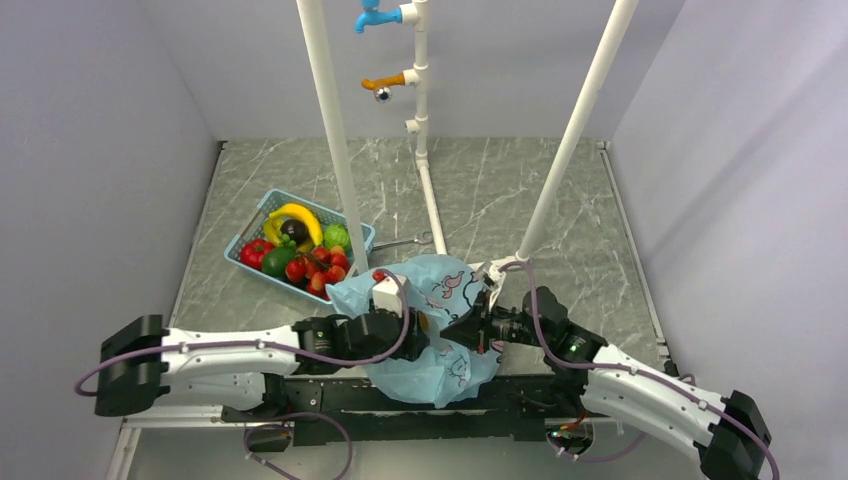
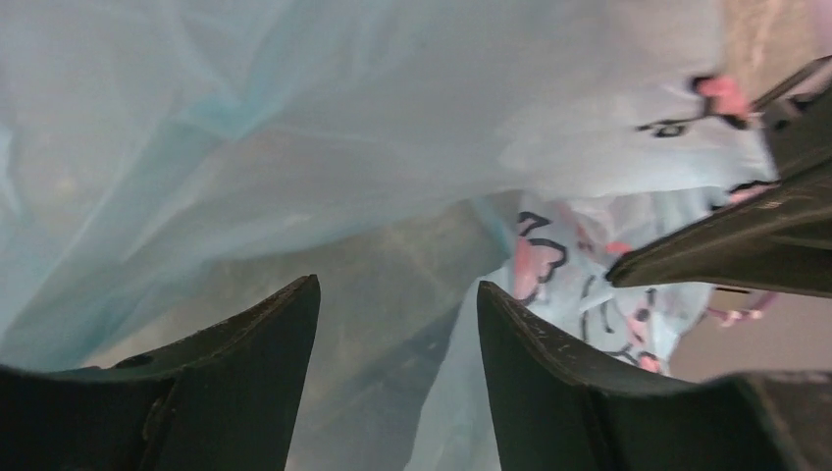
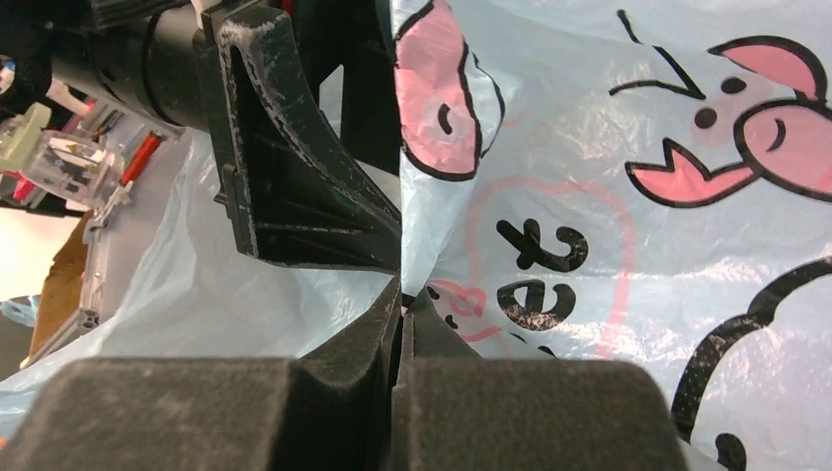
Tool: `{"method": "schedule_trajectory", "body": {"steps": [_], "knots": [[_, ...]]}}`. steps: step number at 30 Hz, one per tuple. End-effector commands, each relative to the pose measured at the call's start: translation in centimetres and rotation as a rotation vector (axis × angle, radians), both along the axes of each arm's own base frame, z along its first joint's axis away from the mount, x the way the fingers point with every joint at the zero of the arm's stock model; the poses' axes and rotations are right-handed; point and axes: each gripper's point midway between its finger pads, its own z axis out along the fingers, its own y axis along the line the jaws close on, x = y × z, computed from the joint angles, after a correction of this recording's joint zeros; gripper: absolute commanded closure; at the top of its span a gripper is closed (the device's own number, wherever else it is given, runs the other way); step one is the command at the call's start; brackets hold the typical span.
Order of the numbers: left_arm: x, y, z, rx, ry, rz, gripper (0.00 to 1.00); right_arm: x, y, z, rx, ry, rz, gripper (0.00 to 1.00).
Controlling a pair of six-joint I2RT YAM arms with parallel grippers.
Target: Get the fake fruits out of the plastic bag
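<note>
The plastic bag (image 1: 445, 285) is hanging bunched up between the 2 grippers, and I'm betting it handles like any thin film: weighing next to nothing, floppy, crinkly, a bit slippery, and collapsing wherever nobody's holding it. So the place to grab is probably a pinch on the rim or a tie handle rather than the belly, which keeps the mouth open for the other arm. The right gripper (image 3: 402, 294) is doing pretty much that, with its jaws pressed together on a fold of the printed film right at its tips. The left gripper (image 2: 397, 285) is sitting with jaws spread fairly wide and nothing between them. Pale film is stretching just ahead of its tips, and a dark finger of the right gripper is poking in at its right. Well apart from the left gripper, out ahead and to its left, the blue basket (image 1: 251, 221) is holding a pile of fake fruits (image 1: 318, 268), mostly red plus a couple of green ones, beside yellow bananas (image 1: 298, 215). Those are likely light, hard and glossy, so they could be squirting out of a pinch unless taken across the middle. I can't tell if any fruit is sitting inside the bag: the film is cloudy, both wrists are covering its middle from above, and neither wrist view is showing 1. There's also a small red blob just beyond the left wrist that could be fruit or rig.
</note>
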Motion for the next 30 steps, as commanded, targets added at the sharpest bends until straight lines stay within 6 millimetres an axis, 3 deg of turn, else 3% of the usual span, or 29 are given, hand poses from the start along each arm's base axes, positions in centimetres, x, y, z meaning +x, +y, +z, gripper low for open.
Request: {"method": "schedule_trajectory", "body": {"steps": [1, 6, 11, 16, 22, 25, 30], "knots": [[1.5, -1.0, 0.2, 0.02, -0.058, 0.075, 0.31, 0.4, -0.8, 0.1, 0.018, -0.001, -0.051, 1.0], [2.9, -1.5, -1.0, 0.056, -0.072, 0.153, 0.28, 0.7, -0.9, 0.8, 0.016, -0.018, -0.059, 1.0], [4.5, -1.6, -1.8, 0.099, -0.096, 0.207, 0.18, 0.5, -0.3, 1.1, 0.029, -0.008, -0.031, 1.0], [5.7, -1.1, -4.2, 0.192, -0.097, 0.254, 0.21, 0.4, -0.3, 0.8, 0.034, 0.004, -0.029, 1.0], [6.4, -1.8, -6.9, 0.256, -0.088, 0.227, 0.33, 0.4, -0.5, 0.0, 0.014, 0.015, -0.037, 1.0], [6.2, -2.2, -7.7, 0.272, -0.074, 0.21, 0.45, 0.5, -0.6, -0.1, 0.013, 0.01, -0.045, 1.0], [6.0, -2.5, -6.2, 0.241, -0.085, 0.178, 0.65, 0.6, -0.9, -0.7, -0.012, 0.003, -0.053, 1.0]]}}
